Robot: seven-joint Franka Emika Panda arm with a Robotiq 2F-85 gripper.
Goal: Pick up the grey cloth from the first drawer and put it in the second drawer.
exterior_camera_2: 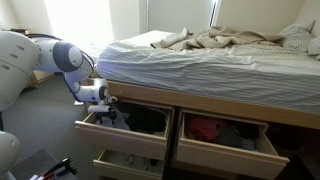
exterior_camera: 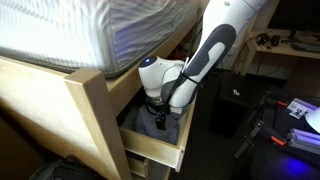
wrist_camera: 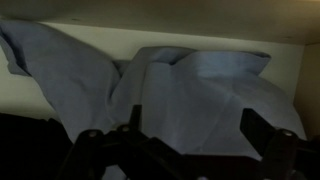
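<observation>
Grey cloth (wrist_camera: 200, 95): soft blue-grey fabric, crumpled into broad folds and sharp creases, lying in the top drawer (exterior_camera_2: 118, 141) against its pale wooden wall. Claw (wrist_camera: 175, 152): black, matte fingers (wrist_camera: 265, 140) set wide apart, poised over the cloth's near edge and gripping nothing; contact with the fabric cannot be confirmed. Dark clothing (exterior_camera_2: 145, 121) shares the same drawer. In both exterior views the white-and-black, rounded arm (exterior_camera: 205, 55) reaches down into the open drawer beside the bed frame (exterior_camera: 90, 95), light squared timber that crowds the drawer opening from above. The mattress (exterior_camera_2: 200, 70) carries rumpled bedding. The lower drawer (exterior_camera_2: 125, 163) stands pulled out directly beneath the top one. A neighbouring drawer (exterior_camera_2: 225, 150) holds a red garment (exterior_camera_2: 205, 128). A cluttered desk (exterior_camera: 285, 47) stands beyond the arm.
</observation>
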